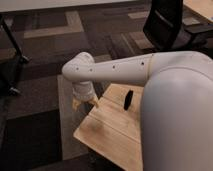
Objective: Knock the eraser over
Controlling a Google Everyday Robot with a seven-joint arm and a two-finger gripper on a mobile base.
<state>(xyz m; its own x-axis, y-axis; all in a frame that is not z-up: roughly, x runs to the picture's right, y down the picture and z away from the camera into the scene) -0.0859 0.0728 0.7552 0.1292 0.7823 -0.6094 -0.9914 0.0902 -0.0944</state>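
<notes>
The eraser (128,99) is a small black block standing upright on the light wooden table (107,132), near its far edge. My gripper (84,101) hangs from the white arm (115,70) at the table's far left corner, to the left of the eraser and apart from it. My large white arm body covers the right part of the table.
A black office chair (167,25) stands on the patterned carpet at the back right. A dark stand leg (12,45) is at the far left. Another wooden surface (202,7) shows at the top right corner.
</notes>
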